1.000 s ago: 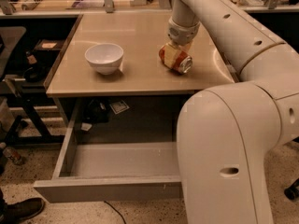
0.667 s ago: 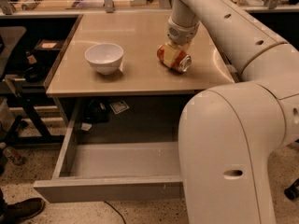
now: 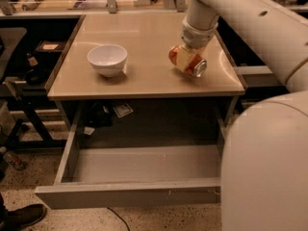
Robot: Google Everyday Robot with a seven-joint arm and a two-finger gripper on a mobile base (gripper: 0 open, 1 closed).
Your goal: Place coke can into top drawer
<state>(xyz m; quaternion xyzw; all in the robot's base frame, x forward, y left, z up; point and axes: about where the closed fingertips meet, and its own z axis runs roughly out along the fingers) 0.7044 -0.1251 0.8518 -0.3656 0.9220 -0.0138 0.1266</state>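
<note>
Your end effector is down at the right-hand side of the surface, directly over the coke can and touching its upper side. The end effector is clenched on the can.

The can sits tilted, with its silver end pointing toward the front right corner and a shadow just beneath it. It is raised a little off the surface.

The top drawer is pulled fully out below the front edge, with its grey floor bare but for a dark object and white cards at the back left, so the target is ready. It lies lower than the can and nearer the camera. The likely route is a lift, a move forward past the edge of the surface, then a descent.

The white bowl stands well apart to the left, out of that path. The robot's own body covers the drawer's right end, so aim for the middle of the floor, where you can watch the can go in.
</note>
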